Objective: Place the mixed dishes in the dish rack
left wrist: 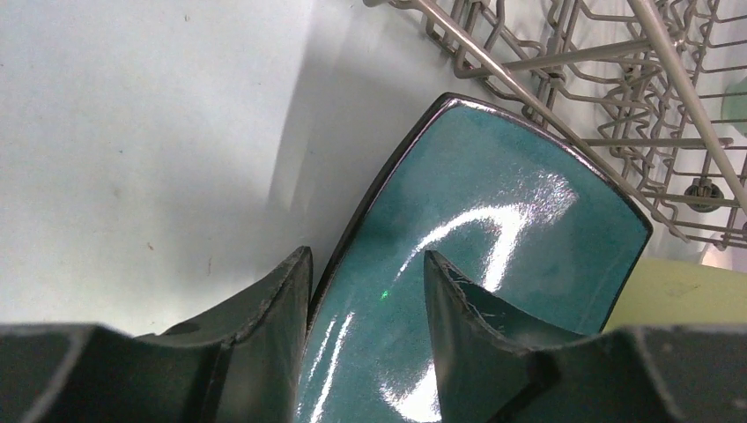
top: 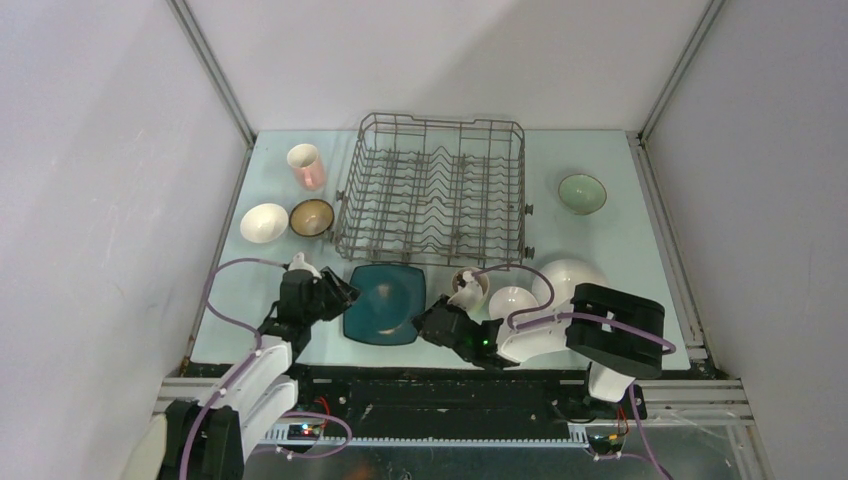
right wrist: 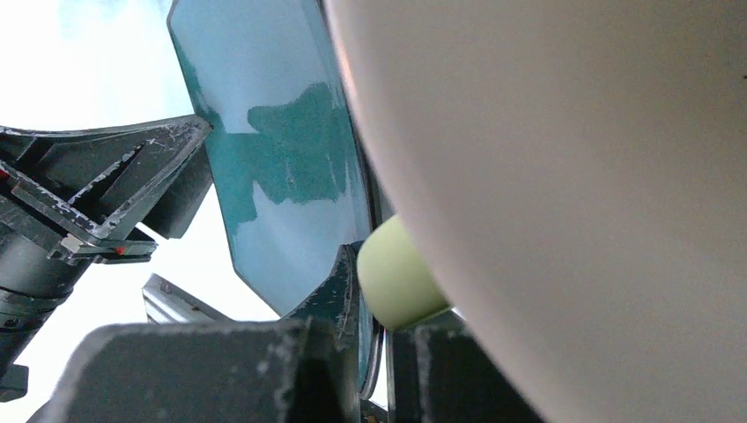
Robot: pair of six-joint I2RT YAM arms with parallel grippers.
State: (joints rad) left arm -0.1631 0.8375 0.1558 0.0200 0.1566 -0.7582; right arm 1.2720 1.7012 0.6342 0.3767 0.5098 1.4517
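Where the overhead camera looks down, the teal square plate (top: 382,303) lies just before the dish rack (top: 432,190), the left gripper (top: 343,294) at its left edge, the right gripper (top: 428,322) at its right. From the left wrist, the fingers (left wrist: 273,326) stand half apart, straddling the plate's rim, not closed on it; from the right wrist, the fingers (right wrist: 330,300) are clamped on the plate's thin edge, the yellow-green mug (right wrist: 396,278) just beside them.

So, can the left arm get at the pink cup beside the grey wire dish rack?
Probably not yet: the left gripper straddles the rim of the teal square plate. Otherwise nothing covers the pink cup.
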